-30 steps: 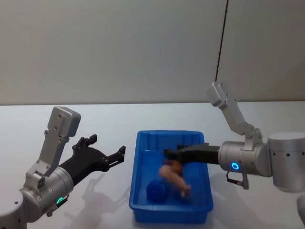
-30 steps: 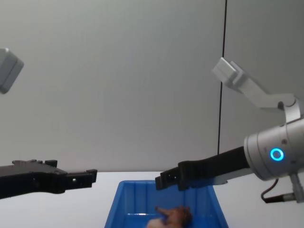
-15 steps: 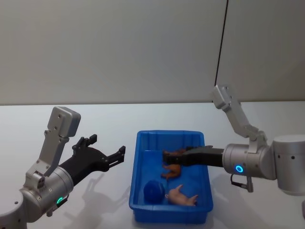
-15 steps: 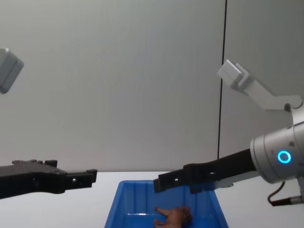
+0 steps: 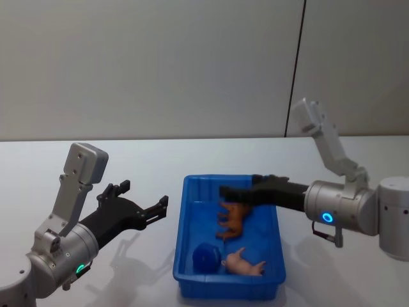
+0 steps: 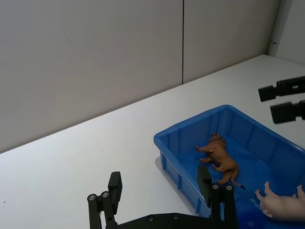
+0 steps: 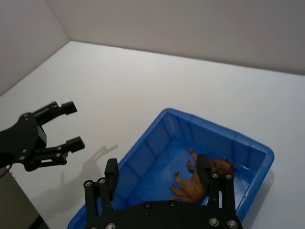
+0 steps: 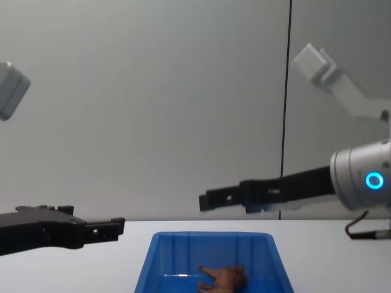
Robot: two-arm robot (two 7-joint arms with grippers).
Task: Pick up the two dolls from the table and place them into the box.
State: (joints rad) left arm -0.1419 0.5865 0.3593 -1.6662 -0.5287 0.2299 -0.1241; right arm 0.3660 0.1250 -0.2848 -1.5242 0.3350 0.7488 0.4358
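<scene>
**Operator:** Plain grey wall behind, white table [image 5: 147,166] across the lower half of the head view. The blue box [image 5: 186,256] sits low and centre. I count three things in it: the brown animal doll [image 5: 234,219] on its side mid-box, a rounded blue object [image 5: 206,257] toward the near left corner, and a pale pink figure [image 5: 243,262] beside it at the near wall.

**Observer:** And the arms?

**Operator:** The right gripper [image 5: 233,192] reaches in from the right of the frame and hangs above the box's far half, over the brown doll, jaws apart and holding nothing. The left gripper [image 5: 144,204] is at lower left of the head view, above the table beside the box, jaws also spread and empty.

**Observer:** So which step are we on?

**Operator:** I judge placing is finished: both dolls lie inside and I see no toy on the table. The pink figure is partly cut off in the left wrist view, so I can't say what it is. What's left calls for drawing the right arm back clear of the rim without brushing the box.
</scene>
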